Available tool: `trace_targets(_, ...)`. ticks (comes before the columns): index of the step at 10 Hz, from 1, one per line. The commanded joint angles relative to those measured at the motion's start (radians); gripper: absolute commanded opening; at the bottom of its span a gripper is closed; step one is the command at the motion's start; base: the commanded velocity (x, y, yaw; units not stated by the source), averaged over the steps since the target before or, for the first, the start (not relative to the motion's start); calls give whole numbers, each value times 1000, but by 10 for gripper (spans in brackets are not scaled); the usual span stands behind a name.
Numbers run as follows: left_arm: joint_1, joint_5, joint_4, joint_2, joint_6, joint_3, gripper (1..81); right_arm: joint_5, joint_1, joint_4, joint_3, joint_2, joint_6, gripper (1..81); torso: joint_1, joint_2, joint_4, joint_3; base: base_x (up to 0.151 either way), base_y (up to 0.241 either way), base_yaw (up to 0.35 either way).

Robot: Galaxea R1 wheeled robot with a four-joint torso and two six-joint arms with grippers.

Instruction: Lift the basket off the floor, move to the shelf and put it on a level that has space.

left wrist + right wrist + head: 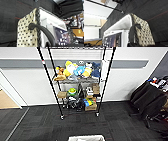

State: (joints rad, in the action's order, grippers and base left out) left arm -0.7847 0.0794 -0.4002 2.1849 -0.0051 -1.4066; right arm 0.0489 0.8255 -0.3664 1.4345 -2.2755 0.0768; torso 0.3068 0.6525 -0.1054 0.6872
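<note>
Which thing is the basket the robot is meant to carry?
Facing the tall black wire shelf against the white wall, look down to the dark carpet nearest the camera. The basket is there: cream weave, dark rim, loop handles, unlike the brown boxes on the rack.

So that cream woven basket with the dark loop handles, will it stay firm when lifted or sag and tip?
The cream woven basket probably holds its shape: its walls stand straight. The dark loop handle arches stiffly, so it likely bears a lift. Flat things standing inside may shift and tilt it.
</note>
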Motion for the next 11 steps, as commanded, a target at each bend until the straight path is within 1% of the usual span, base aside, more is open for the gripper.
trace_targets(1,89,39,-11,-43,2,46,10,-23,-88,-11,-49,48,4,10,-62,-97,0,-95,0,0,0)
trace_targets(5,66,39,-8,-78,4,101,10,-14,-71,-6,-121,54,4,10,-149,-228,0,-225,0,0,0)
trace_targets(6,60,33,-8,-98,5,118,10,-9,-61,-6,-140,55,4,10,-171,-261,0,-243,0,0,0)
trace_targets(7,57,28,-6,-114,8,136,10,-8,-58,-6,-155,54,3,10,-195,-296,0,-193,0,0,0)
trace_targets(8,57,26,-6,-117,8,144,10,-8,-62,-6,-168,57,4,10,-212,-321,0,-212,0,0,0)
trace_targets(10,54,26,-6,-95,8,135,10,-9,-67,-6,-178,63,4,10,-249,-376,0,-226,0,0,0)
trace_targets(11,49,26,-6,-88,8,132,10,-9,-68,-6,-175,69,4,10,-206,-310,0,-227,0,0,0)
